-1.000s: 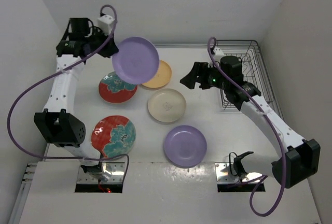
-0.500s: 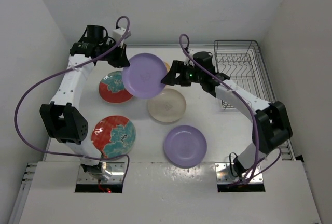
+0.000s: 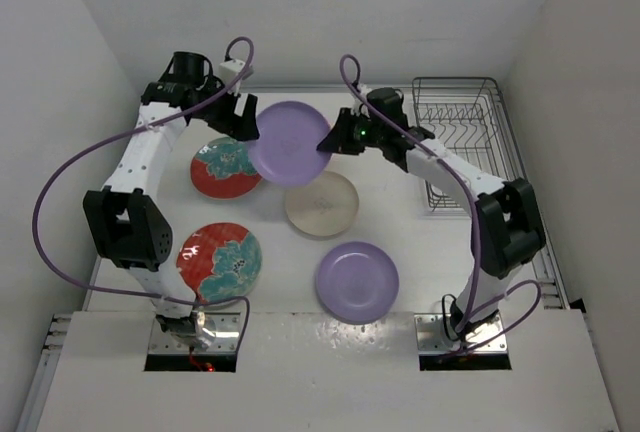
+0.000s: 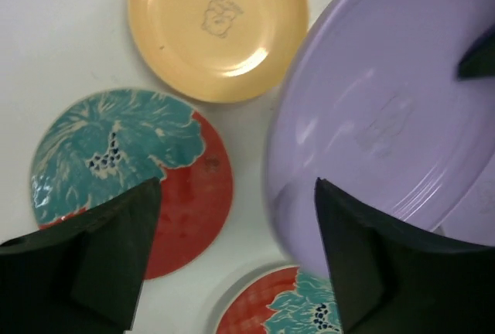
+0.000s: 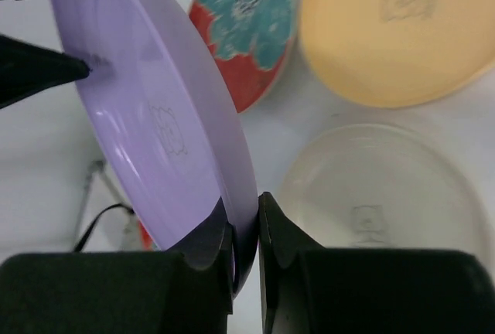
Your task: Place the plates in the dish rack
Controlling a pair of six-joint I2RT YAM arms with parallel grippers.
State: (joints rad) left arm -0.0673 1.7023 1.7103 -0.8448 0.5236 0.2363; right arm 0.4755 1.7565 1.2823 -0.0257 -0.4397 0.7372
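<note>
Plates point(image 3: 357, 281) lie scattered on the white table point(image 3: 420, 247), white walls point(image 3: 400, 12) around.

bright even light, soft shadows, wrist pics maybe sl. blurry

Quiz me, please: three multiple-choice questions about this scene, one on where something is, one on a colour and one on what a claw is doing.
1. Where is the dish rack?
A. At the far right of the table
B. At the near left corner
C. In the middle, among the plates

2. What colour is the raised plate?
A. Cream
B. Orange-yellow
C. Lilac

3. What is the right gripper doing?
A. Hanging open, apart from everything
B. Pinching the raised plate's rim
C. Resting inside the rack

Answers: 1 A, the top view shows it at the far right edge. 2 C, both wrist views show it lilac. 3 B, the right wrist view shows it closed on the rim.
</note>
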